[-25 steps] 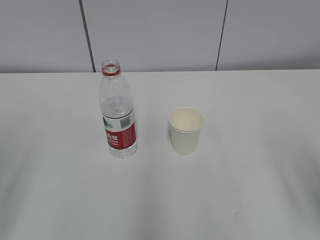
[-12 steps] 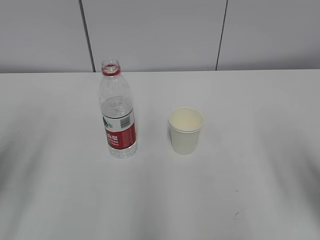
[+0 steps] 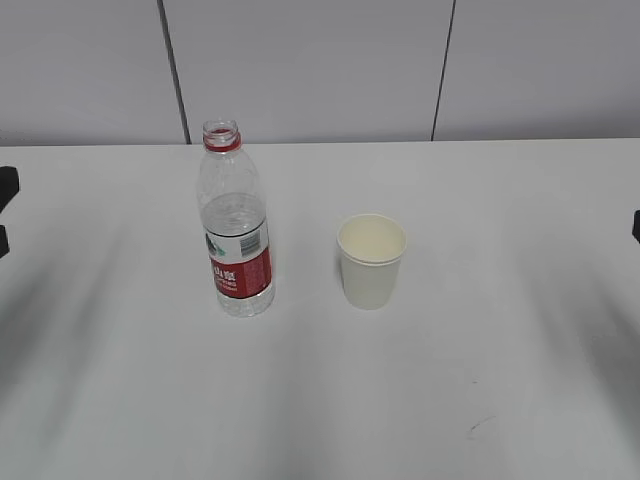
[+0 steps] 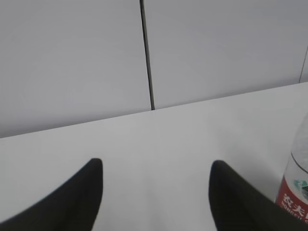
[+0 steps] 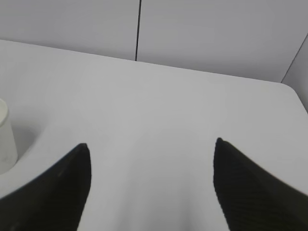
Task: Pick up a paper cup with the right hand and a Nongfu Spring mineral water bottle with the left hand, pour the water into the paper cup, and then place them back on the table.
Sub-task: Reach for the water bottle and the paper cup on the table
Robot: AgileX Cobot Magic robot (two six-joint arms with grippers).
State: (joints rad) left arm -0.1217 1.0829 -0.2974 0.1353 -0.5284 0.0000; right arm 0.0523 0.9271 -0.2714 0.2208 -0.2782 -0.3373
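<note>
The clear water bottle (image 3: 236, 225) with a red neck ring and red-and-white label stands uncapped and upright on the white table (image 3: 450, 400), left of centre, about half full of water. The cream paper cup (image 3: 371, 260) stands upright to its right, apart from it. My left gripper (image 4: 156, 166) is open and empty; the bottle (image 4: 294, 190) shows at the right edge of its view. Its fingertips (image 3: 5, 185) just enter the exterior view at the left edge. My right gripper (image 5: 151, 144) is open and empty, with the cup (image 5: 6, 139) at its far left. A fingertip (image 3: 636, 225) shows at the right edge.
A grey panelled wall (image 3: 320, 70) with dark vertical seams runs behind the table's far edge. A small dark mark (image 3: 478, 427) lies on the tabletop at the front right. The table's right rear corner (image 5: 288, 86) shows in the right wrist view.
Both grippers' tips have come into the exterior view at the left and right edges. Their soft shadows have shifted on the table. The bottle and cup have not moved.
</note>
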